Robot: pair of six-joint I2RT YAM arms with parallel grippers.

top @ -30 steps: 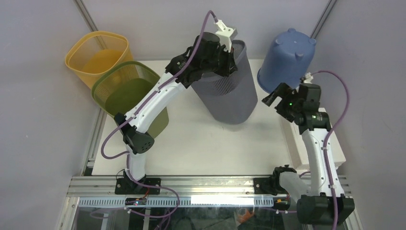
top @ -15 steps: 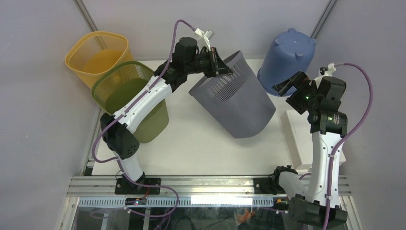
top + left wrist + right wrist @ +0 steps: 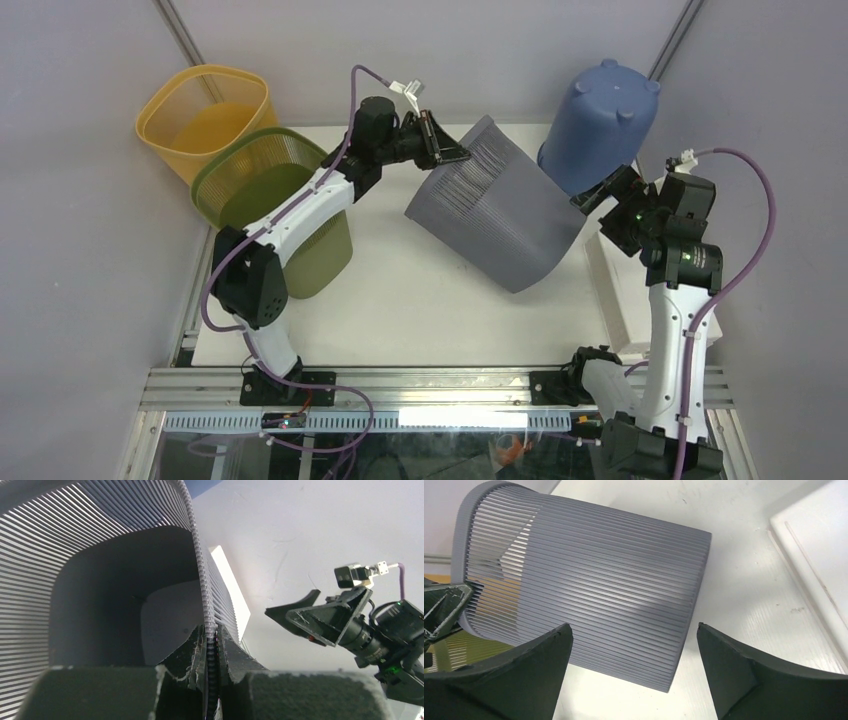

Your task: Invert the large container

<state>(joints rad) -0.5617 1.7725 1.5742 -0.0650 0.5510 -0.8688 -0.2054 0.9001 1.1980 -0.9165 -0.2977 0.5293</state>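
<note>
The large grey ribbed container [image 3: 495, 212] is tipped well over, its mouth to the upper left and its base low at the right. My left gripper [image 3: 443, 152] is shut on its rim [image 3: 207, 630], one finger inside and one outside. In the right wrist view the container [image 3: 599, 595] lies almost on its side above the white table. My right gripper [image 3: 597, 197] is open and empty, just right of the container's base, its fingers [image 3: 529, 670] spread wide apart.
A blue bin [image 3: 600, 120] stands upside down at the back right. A yellow basket [image 3: 200, 115] and a green basket [image 3: 265, 190] stand at the back left. A white box [image 3: 615, 290] lies at the table's right edge.
My left gripper has swung the container from upright to steeply tilted, the rim going left and down. My right arm rose and moved right, then came back towards the container's base.
</note>
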